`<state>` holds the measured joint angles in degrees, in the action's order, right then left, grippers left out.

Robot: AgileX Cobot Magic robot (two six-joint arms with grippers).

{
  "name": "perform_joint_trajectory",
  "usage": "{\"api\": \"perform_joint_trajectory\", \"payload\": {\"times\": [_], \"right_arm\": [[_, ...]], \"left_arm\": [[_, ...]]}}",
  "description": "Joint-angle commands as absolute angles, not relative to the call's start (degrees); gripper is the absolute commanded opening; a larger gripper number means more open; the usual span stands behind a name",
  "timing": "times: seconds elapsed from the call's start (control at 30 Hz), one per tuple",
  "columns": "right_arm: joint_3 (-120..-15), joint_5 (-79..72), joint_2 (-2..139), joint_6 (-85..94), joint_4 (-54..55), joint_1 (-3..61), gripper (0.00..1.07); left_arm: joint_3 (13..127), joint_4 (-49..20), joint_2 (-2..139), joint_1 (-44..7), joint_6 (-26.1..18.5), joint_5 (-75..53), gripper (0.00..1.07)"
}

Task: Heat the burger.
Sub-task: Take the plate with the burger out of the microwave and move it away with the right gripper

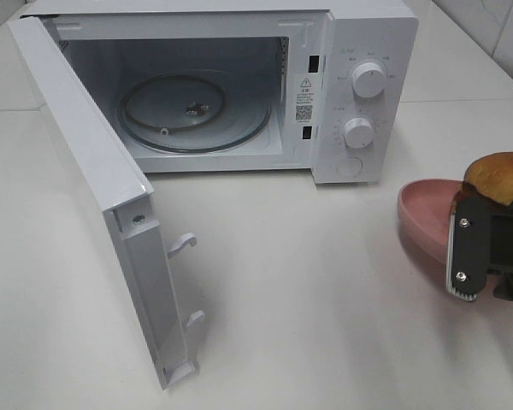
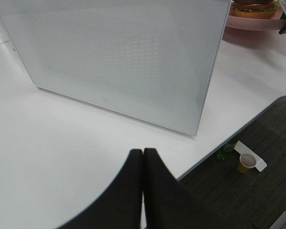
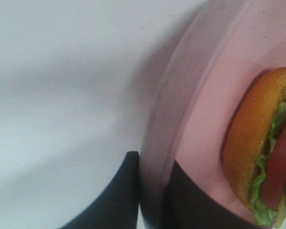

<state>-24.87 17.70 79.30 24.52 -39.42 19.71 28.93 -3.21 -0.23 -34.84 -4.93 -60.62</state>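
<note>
Gripping the pink plate (image 3: pixel 190 109) rim with right gripper (image 3: pixel 150 191) | burger (image 3: pixel 262 148) sits on plate, held up off surface, in front and to the right of microwave (image 1: pixel 239 85) | left gripper (image 2: pixel 143 157) clenched, empty | step: plate pickup | next: carry level into open cavity.

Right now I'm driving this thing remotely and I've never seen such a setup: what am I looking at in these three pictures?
It is a two-armed robot at a white table. The big picture looks down from a camera above; the other two come from cameras on each arm's wrist.

On the table stands a microwave with its door swung open and the glass turntable bare.

At the right, the right gripper is shut on the rim of the pink plate, one finger on each side of it. The burger sits on that plate.

The left gripper is shut and holds nothing; its camera faces the outside of the door.
</note>
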Motion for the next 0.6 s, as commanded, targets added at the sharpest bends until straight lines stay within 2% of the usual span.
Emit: {"api": "perform_joint_trajectory", "payload": {"times": [0.03,0.43,0.6], "right_arm": [[-25.3,12.1,78.9,24.5,-41.5,15.4,0.00],[-25.3,10.5,84.8,23.7,-41.5,14.6,0.00],[-25.3,8.8,86.1,20.6,-41.5,14.6,0.08]], "left_arm": [[28.8,-3.2,-1.5,-34.7,-5.0,-59.7,0.00],[28.8,-3.2,-1.5,-34.7,-5.0,-59.7,0.00],[28.8,-3.2,-1.5,-34.7,-5.0,-59.7,0.00]]}}
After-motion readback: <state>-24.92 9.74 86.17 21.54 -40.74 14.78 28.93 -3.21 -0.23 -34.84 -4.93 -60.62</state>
